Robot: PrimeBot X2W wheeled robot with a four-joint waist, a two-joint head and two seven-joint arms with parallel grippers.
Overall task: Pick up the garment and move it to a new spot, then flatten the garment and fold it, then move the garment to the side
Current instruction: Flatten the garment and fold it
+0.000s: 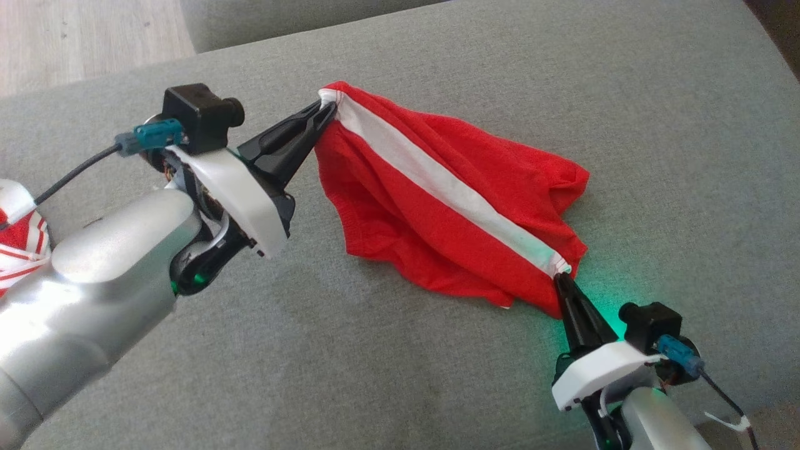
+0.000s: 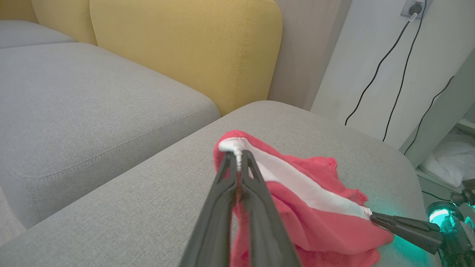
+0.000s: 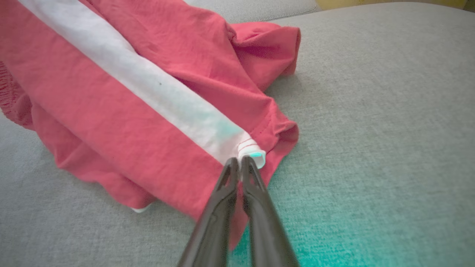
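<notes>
The left end effector (image 1: 325, 113) is clamping one end of the white stripe (image 1: 437, 181) on the garment (image 1: 387, 215); the right end effector (image 1: 560, 279) is pinching the other end. The garment is sagging bunched between them, partly resting on the grey cushion (image 1: 406, 381). Flattening and folding are remaining. Bare cushion is stretching beside the right end effector; the cushion's edge is lying beyond the left.

garment (image 1: 450, 206): matt thin cloth | cushion (image 1: 400, 375): coarse woven fabric | fingers (image 1: 281, 140): smooth dark plastic
</notes>
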